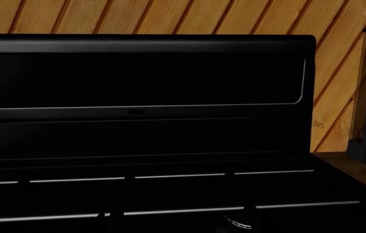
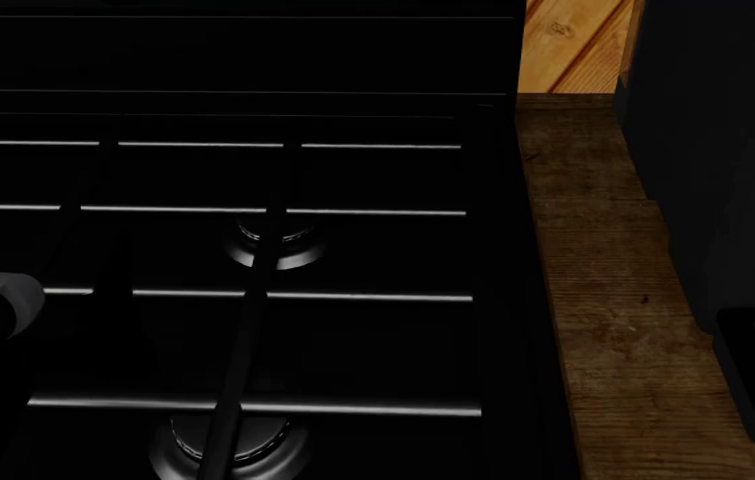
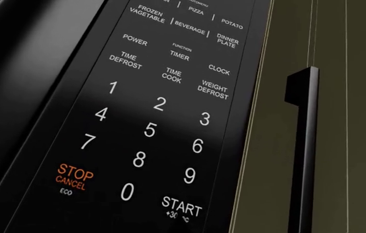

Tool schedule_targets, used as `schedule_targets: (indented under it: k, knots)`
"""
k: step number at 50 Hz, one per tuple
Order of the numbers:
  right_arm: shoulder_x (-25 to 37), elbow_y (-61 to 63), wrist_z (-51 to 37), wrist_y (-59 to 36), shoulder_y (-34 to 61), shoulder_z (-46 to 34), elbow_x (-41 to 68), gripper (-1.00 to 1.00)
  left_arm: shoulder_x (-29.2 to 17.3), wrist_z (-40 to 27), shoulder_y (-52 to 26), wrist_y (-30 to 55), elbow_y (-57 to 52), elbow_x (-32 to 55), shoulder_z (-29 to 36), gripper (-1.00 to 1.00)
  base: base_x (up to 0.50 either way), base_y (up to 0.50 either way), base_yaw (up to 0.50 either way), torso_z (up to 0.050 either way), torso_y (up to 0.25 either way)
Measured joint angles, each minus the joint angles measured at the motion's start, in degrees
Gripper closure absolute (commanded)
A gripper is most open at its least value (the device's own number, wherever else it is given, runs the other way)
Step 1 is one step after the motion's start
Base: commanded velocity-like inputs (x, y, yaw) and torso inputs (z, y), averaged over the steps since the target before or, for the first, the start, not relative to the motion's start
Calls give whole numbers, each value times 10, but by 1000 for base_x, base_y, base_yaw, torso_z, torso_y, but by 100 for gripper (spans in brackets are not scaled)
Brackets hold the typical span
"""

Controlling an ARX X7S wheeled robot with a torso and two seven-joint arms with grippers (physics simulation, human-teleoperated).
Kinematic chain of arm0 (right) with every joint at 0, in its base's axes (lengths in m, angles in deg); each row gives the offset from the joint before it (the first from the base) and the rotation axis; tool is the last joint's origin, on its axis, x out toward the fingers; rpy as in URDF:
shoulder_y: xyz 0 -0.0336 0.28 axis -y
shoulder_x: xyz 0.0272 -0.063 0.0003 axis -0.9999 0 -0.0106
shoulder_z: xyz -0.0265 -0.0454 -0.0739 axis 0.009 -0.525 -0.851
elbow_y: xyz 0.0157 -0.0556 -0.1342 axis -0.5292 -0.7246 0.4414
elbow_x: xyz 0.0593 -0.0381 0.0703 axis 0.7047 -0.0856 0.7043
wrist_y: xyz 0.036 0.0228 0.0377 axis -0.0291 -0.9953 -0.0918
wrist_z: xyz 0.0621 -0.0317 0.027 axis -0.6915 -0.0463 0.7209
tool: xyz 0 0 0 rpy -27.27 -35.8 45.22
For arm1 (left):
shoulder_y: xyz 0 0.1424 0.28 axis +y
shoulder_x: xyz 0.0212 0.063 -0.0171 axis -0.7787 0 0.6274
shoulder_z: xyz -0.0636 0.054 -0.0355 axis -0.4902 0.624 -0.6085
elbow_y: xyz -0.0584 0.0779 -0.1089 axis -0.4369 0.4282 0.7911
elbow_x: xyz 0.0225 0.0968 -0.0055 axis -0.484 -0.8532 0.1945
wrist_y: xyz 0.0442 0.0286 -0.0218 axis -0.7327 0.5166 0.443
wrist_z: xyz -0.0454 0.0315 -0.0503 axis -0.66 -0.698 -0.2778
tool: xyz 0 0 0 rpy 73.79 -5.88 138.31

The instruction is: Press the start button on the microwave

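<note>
While jaws stay unseen, state untellable | START button [image 3: 181, 207] unobstructed | cabinet handle [image 3: 304, 150] beside

Stove [image 2: 217, 250], head view: fills the left and middle. Grates [image 2: 270, 296] lie across its top. One burner [image 2: 274, 243] sits under the grates near the stove's middle; a second burner [image 2: 224, 445] lies nearer the camera. Back panel [image 1: 137, 77] stands upright behind the grates, against the plank wall [image 1: 169, 17].

Counter [image 2: 604, 300]: directly right of the stove, touching its edge.

Appliance [image 2: 724, 200]: on the counter, right of the stove.

Microwave keypad [image 3: 150, 121], right wrist view: start button [image 3: 181, 207] right of the zero key [image 3: 127, 192], stop button [image 3: 74, 175] left of it. Cabinet handle [image 3: 304, 145] beside the keypad.
</note>
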Motion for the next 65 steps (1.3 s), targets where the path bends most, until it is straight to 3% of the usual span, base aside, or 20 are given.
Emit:
schedule_targets:
  k: [31,65]
  knots:
    - [-27,-73,34,42,18,-14,-33,100,-8,-8,2,-5,1,8,2,-100,2,0,1,0,0]
    - [-33,-60,21,13,8,23,-37,100,-17,-18,8,-12,-2,16,1,-100,3,0,0,0,0]
